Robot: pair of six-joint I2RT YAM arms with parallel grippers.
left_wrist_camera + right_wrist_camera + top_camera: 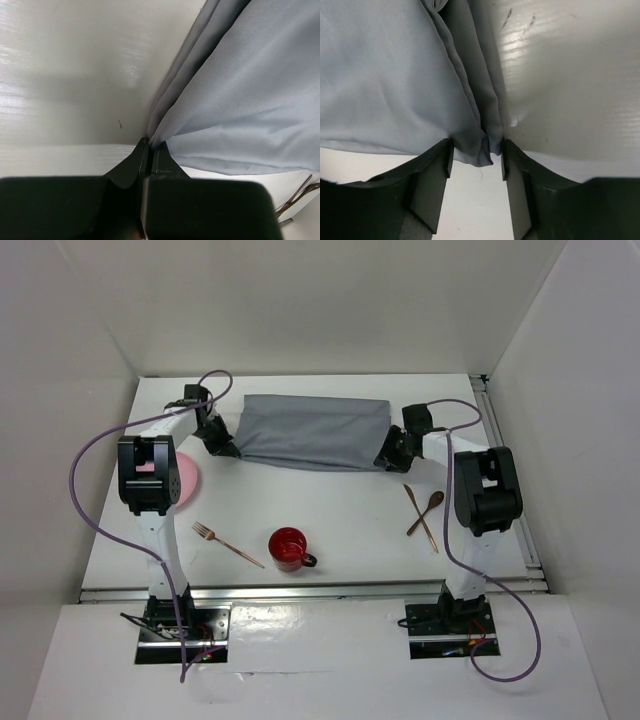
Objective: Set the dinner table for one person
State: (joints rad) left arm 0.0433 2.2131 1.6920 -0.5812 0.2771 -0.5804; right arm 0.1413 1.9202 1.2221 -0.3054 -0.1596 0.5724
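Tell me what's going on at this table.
Two robot arms are working a grey cloth at the far side of the white dinner table. The left jaws are shut on its left corner; the right jaws stand open around the bunched right corner. A pink plate, fork, red mug and spoon lie nearer the bases.

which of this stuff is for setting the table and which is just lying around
For the job: dinner table, grey cloth, pink plate, fork, red mug, spoon, slim utensil crossing it.
Just lying about: only the arms' purple cables.
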